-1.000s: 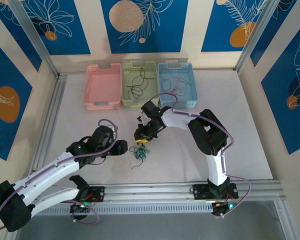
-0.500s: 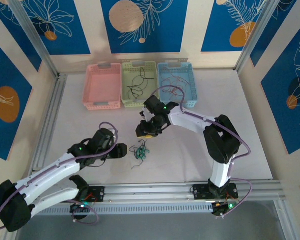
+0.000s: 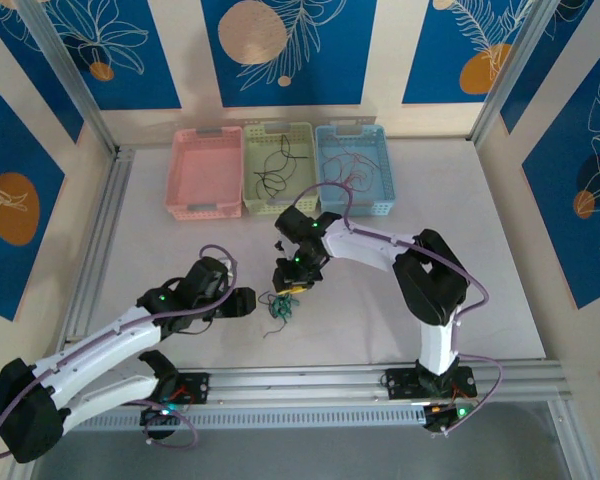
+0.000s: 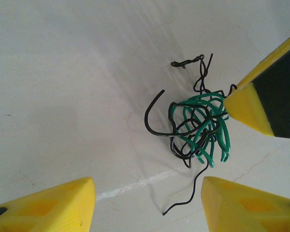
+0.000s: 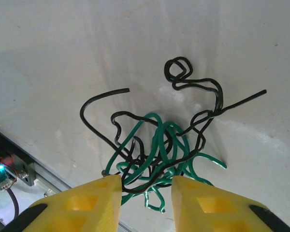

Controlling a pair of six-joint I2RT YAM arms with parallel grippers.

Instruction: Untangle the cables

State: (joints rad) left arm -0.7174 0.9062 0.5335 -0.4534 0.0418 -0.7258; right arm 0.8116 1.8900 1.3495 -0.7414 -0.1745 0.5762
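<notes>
2 colours make up the knot of cables (image 3: pixel 279 308): green loops wound through with black strands. It lies on the table (image 3: pixel 480 260), a little toward the near edge and left of centre. The right gripper (image 5: pixel 142 180) hangs straight over the knot, its fingers parted by a narrow gap. Green and black strands run into that gap, but nothing looks pinched. Seen from the left wrist, 1 of the right gripper's yellow fingertips (image 4: pixel 239 108) touches the knot's side. The left gripper (image 4: pixel 147 186) sits low just beside the knot, toward the table's left edge, fingers spread wide and holding nothing. 3 baskets stand in a row along the far edge: a pink basket (image 3: pixel 205 172), a green basket (image 3: pixel 278 127) with black wires (image 3: pixel 275 170) in it, and a blue basket (image 3: pixel 350 128) with red wires (image 3: pixel 352 168).
</notes>
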